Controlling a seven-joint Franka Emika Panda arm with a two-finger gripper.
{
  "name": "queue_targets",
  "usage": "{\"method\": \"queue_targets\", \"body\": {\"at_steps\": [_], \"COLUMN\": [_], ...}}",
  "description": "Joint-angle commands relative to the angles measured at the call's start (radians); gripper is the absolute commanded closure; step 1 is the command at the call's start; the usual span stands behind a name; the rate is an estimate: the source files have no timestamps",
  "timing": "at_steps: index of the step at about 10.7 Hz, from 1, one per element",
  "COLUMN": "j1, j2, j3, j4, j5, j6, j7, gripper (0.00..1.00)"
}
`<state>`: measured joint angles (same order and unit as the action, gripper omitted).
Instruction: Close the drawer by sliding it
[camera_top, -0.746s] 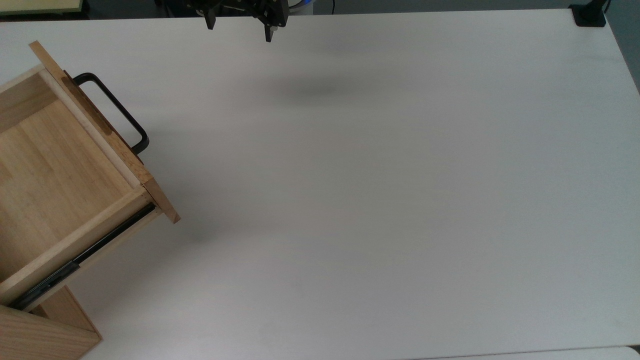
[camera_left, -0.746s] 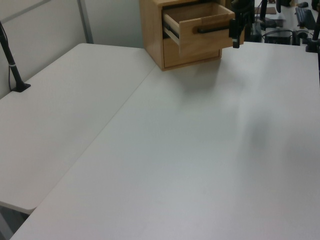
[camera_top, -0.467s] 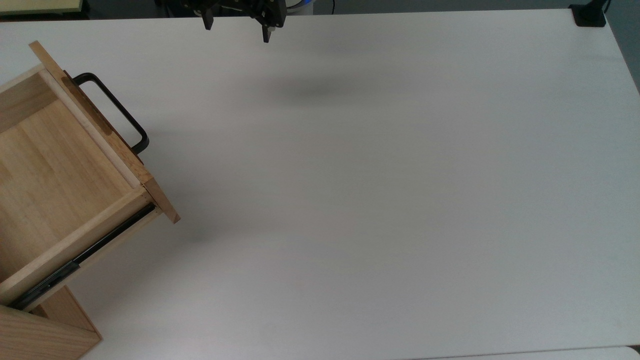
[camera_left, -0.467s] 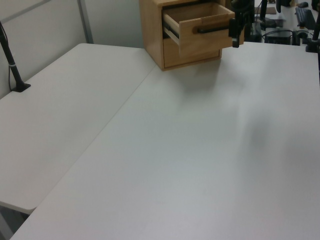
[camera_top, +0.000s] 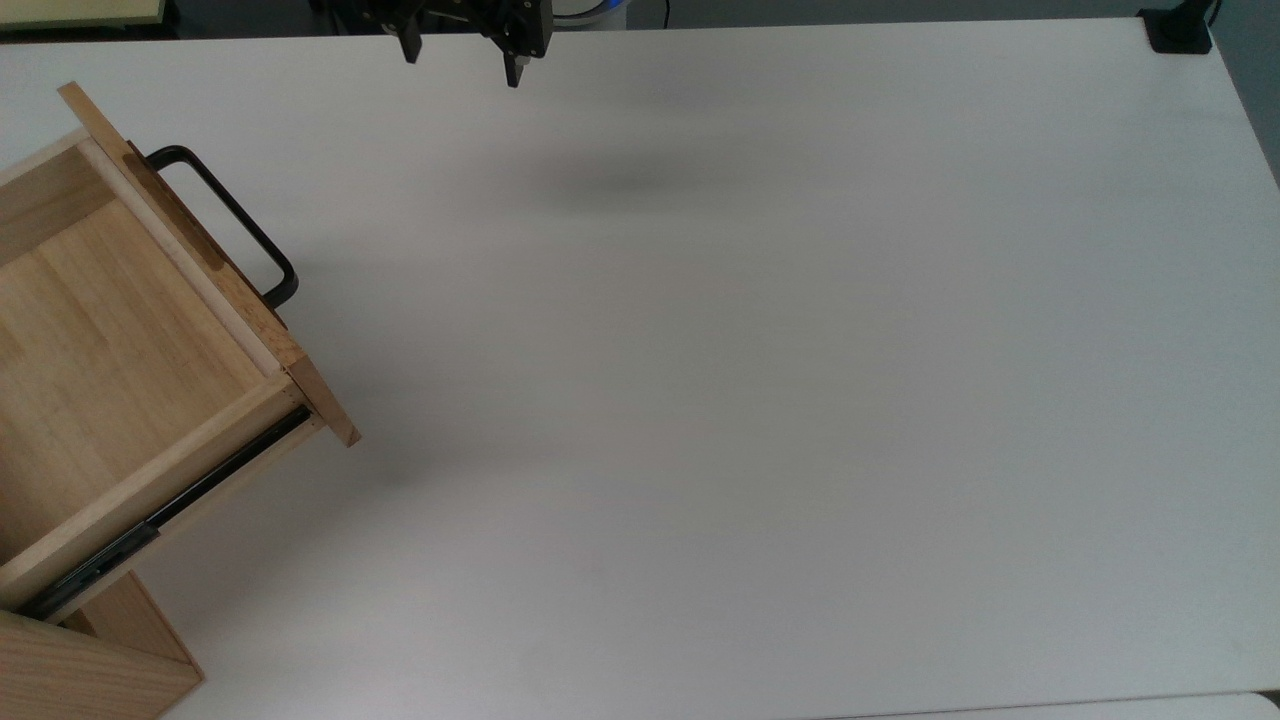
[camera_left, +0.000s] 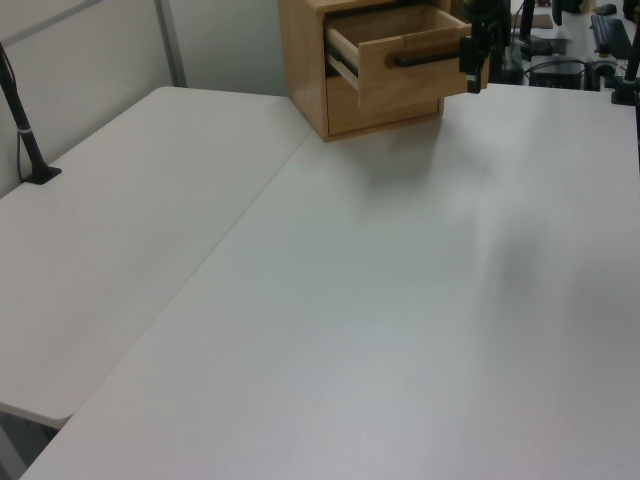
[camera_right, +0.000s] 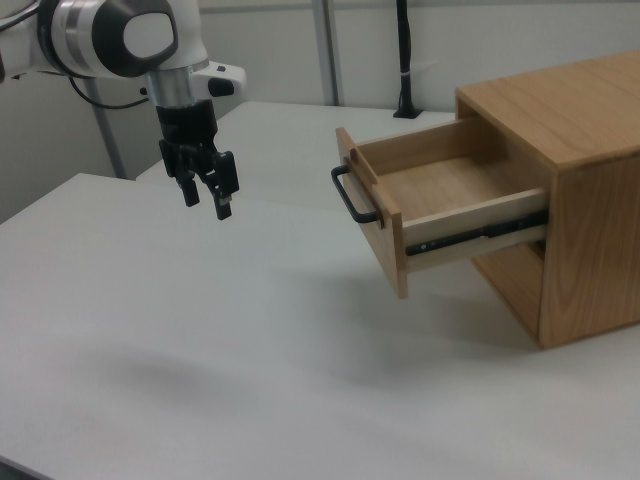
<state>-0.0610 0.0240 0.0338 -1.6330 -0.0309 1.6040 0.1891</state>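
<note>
The drawer (camera_right: 440, 205) stands pulled well out of its wooden cabinet (camera_right: 570, 190), at the top view's left edge of the white tabletop (camera_top: 750, 400). The pincer (camera_right: 206, 197) hangs above the tabletop with its fingers spread and nothing between them, well apart from the drawer's black handle (camera_right: 348, 196).

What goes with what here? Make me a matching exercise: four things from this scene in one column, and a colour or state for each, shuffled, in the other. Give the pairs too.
Column one:
1. drawer
2. handle
3. gripper
4. table

Column two:
A. white
B. open, in the air above the table
C. pulled out of the cabinet
D. black U-shaped bar

Pairs: 1-C, 2-D, 3-B, 4-A
</note>
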Motion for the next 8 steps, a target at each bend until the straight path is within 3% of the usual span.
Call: {"method": "queue_targets", "body": {"at_steps": [1,2,3,5,8], "j1": [0.003,0.003,-0.009,-0.037,-0.086], "j2": [0.008,0.010,0.025,0.068,0.187], "j3": [-0.043,-0.046,-0.051,-0.057,-0.058], "j4": [0.013,0.013,0.015,0.030,0.149], "j5": [0.088,0.088,0.088,0.082,0.074], "j6": [0.020,0.054,0.101,0.166,0.183], "j7": [0.179,0.269,0.342,0.437,0.477], "gripper": [0.78,0.93,1.00,1.00,1.00]}}
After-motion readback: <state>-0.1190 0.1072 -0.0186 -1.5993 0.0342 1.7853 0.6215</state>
